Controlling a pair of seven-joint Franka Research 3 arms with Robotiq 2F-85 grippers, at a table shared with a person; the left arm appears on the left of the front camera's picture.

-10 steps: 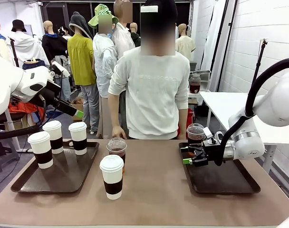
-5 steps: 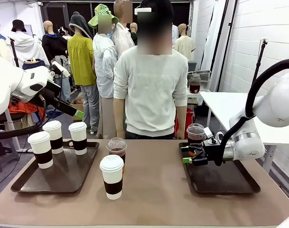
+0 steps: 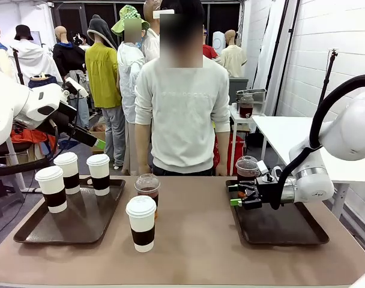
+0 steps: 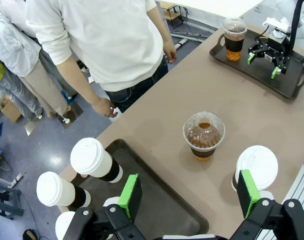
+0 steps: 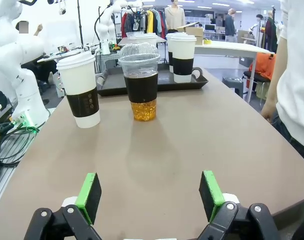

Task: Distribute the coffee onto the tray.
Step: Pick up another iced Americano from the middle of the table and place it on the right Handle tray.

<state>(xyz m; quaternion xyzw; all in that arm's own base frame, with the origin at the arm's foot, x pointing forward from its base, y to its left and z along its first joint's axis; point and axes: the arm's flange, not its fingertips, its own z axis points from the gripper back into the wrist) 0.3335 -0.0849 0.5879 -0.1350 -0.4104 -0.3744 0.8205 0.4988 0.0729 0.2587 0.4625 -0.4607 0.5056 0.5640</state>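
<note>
The left arm (image 3: 26, 108) is held high on the left side, wrist angled downward. The left gripper (image 4: 189, 194) has its jaws spread wide and grips nothing. The right arm (image 3: 326, 162) reaches in low from the right, wrist level. The right gripper (image 3: 235, 195) points leftward, jaws fully apart, empty.

my left arm (image 3: 14, 111) and right arm (image 3: 353, 135) are glossy white shells with rounded joints. a thick black cable (image 3: 322, 111) arcs off the right one toward 2 o'clock. left gripper (image 4: 189, 194) and right gripper (image 5: 150, 194) are black, with green pads (image 5: 88, 192) on the fingers and small silver pivot pins (image 5: 255, 208).
</note>
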